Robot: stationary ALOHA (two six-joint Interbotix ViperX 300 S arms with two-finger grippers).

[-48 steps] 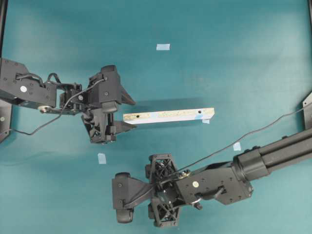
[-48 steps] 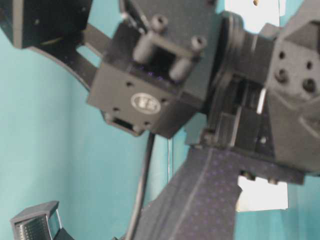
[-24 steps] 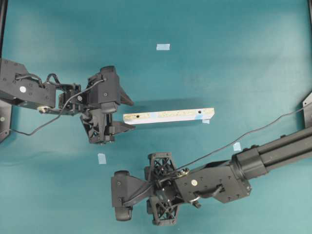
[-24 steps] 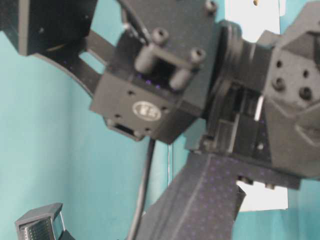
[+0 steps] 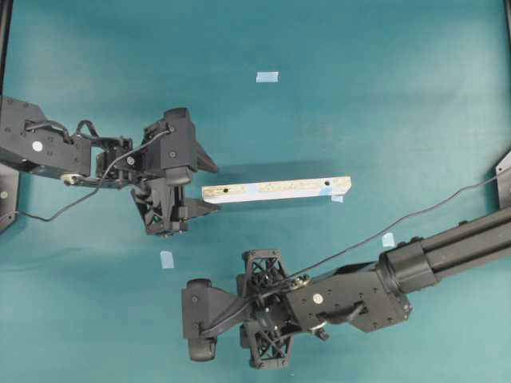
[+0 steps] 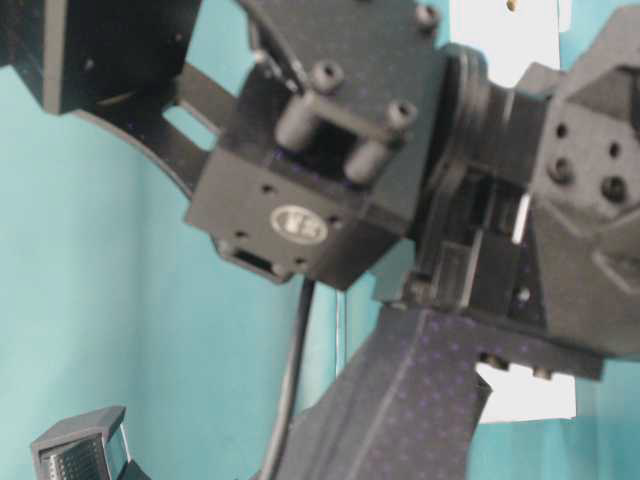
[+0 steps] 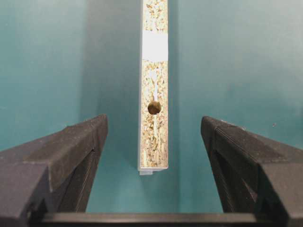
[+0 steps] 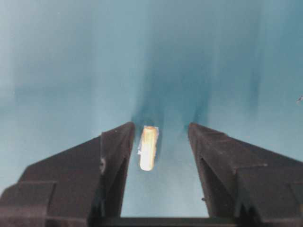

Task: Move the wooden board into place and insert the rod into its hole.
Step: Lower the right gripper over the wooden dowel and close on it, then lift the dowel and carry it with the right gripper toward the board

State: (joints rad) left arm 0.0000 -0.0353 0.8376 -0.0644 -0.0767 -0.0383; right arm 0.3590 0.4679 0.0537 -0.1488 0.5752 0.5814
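The teal table (image 5: pixel 383 96) carries the wooden board (image 5: pixel 276 190), the rod (image 8: pixel 148 147) and tape squares (image 5: pixel 267 77).

Bare desk (image 5: pixel 383 104) lies open around the wooden board (image 5: pixel 276 189), except at its left end, where the left gripper (image 5: pixel 209 185) stands with jaws wide apart.

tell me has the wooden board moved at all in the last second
No. In the overhead view the wooden board lies where it did, its right end beside the same tape square.
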